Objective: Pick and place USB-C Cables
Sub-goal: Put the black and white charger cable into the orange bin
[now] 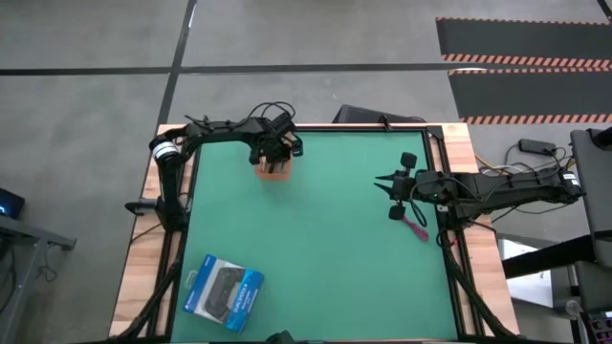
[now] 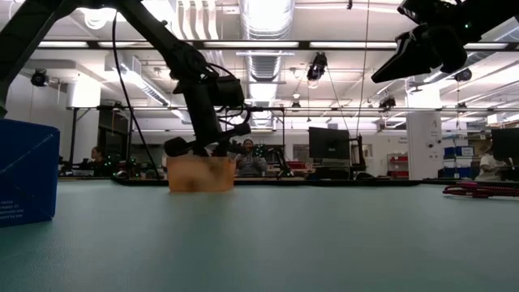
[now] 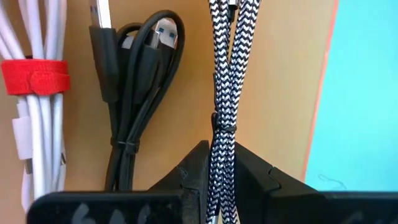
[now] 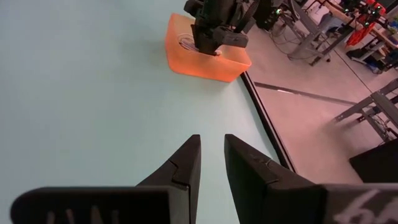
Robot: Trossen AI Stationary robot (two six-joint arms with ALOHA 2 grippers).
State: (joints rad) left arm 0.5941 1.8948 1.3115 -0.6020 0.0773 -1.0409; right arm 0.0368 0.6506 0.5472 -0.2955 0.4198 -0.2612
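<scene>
A small orange tray [image 1: 276, 173] [image 4: 186, 62] stands near the table's far edge. In the left wrist view it holds a white cable [image 3: 37, 118] with a red strap, a black cable [image 3: 134, 93] and a silver-grey braided cable [image 3: 227, 62]. My left gripper [image 3: 222, 155] [image 1: 274, 155] reaches down into the tray and is shut on the braided cable. A magenta-pink cable [image 1: 416, 227] [image 2: 478, 189] lies flat on the mat near the right edge. My right gripper [image 4: 212, 142] [image 1: 382, 182] hovers nearly shut above the mat beside it, pointing toward the tray. My left gripper pinches the silver-grey braided cable between its two fingers [image 3: 193, 168], at its bundled middle just below the thin tie [image 3: 224, 129]. It comes from above, pointing down into the tray. The strands run out ahead over the tray floor; whether they are lifted off it does not show.
A blue-and-black box [image 1: 223, 291] [image 2: 24, 174] lies at the near left of the green mat [image 1: 325, 258]. Wooden table edges frame the mat. People and desks show in the room beyond the far edge.
</scene>
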